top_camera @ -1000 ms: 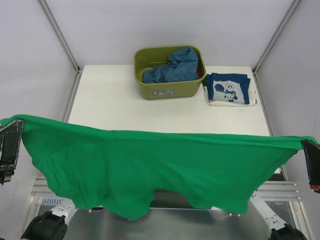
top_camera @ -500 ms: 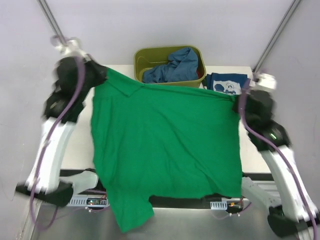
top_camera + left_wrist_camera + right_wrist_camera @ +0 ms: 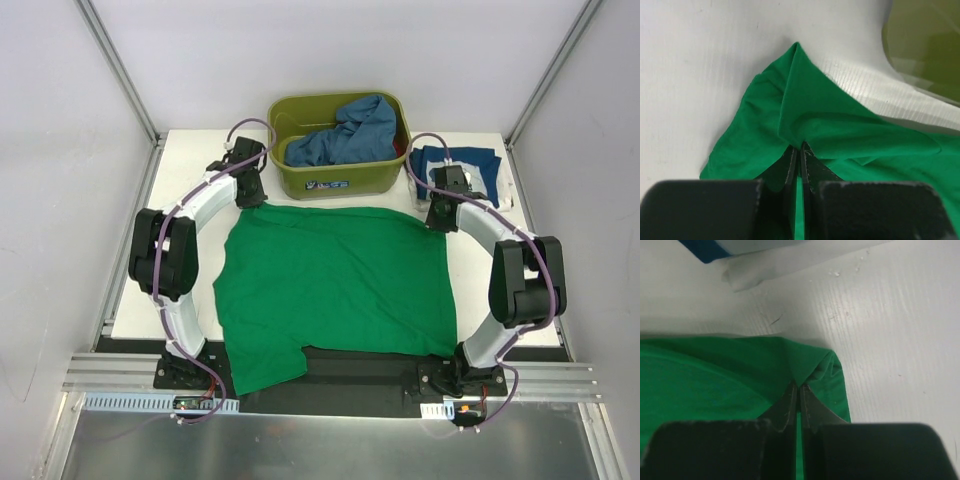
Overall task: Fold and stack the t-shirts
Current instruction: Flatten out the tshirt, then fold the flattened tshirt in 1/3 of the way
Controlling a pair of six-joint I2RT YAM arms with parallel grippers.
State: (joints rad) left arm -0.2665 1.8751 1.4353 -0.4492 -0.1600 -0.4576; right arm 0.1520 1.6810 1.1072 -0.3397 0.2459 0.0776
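Observation:
The bright green t-shirt (image 3: 330, 285) lies spread on the white table, its near edge and one sleeve hanging over the front. My left gripper (image 3: 250, 198) is shut on its far left corner (image 3: 795, 100). My right gripper (image 3: 438, 218) is shut on its far right corner (image 3: 810, 365). The navy printed t-shirt (image 3: 458, 176) lies folded at the back right, its edge showing in the right wrist view (image 3: 705, 250). The mid-blue t-shirt (image 3: 345, 135) lies crumpled in the olive tub (image 3: 340, 183).
The olive tub stands at the back centre, just beyond the green shirt; its wall shows in the left wrist view (image 3: 925, 45). Metal frame posts (image 3: 120, 70) rise at both back corners. A metal rail (image 3: 110, 375) runs along the table's front edge.
Both arms swung the green shirt from hanging stretched in the air near the front out to the back of the table and laid it flat. Both grippers still hold its corners.

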